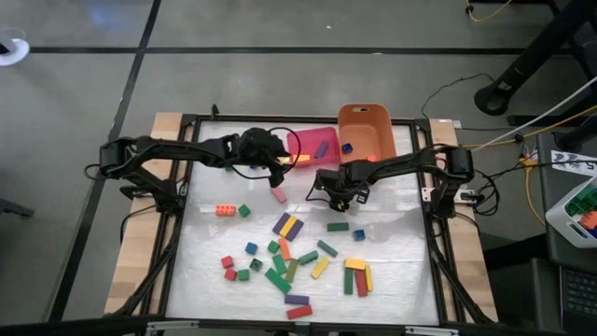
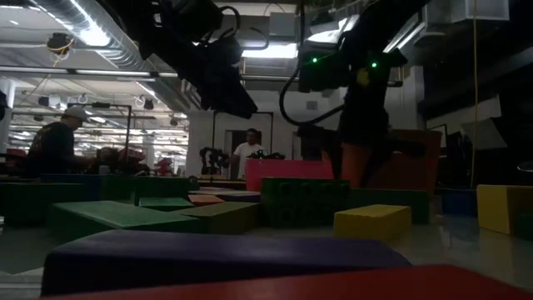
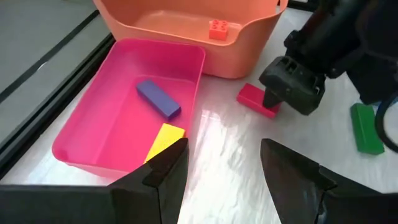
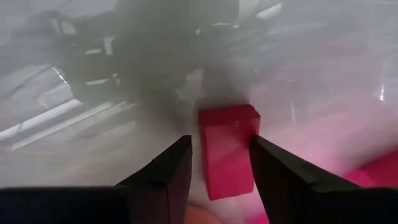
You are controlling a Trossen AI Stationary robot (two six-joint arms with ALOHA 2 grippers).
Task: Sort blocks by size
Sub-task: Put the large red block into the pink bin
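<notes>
Both tools (image 3: 221, 162) (image 4: 219, 165) open, only the right one low.

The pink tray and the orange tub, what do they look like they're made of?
Pink tray: probably moulded plastic, smooth and slightly glossy, with rounded rim and corners. Orange tub: likely the same kind of plastic, thin-walled, satin sheen, curved lip. Neither shows seams or grain.

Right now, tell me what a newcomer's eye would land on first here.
First the scatter of coloured blocks across the near half of the table. Then the pink tray, holding a purple bar and a yellow bar, beside the orange tub at the far edge. Last, the right gripper, open around a red block lying near the tray.
</notes>
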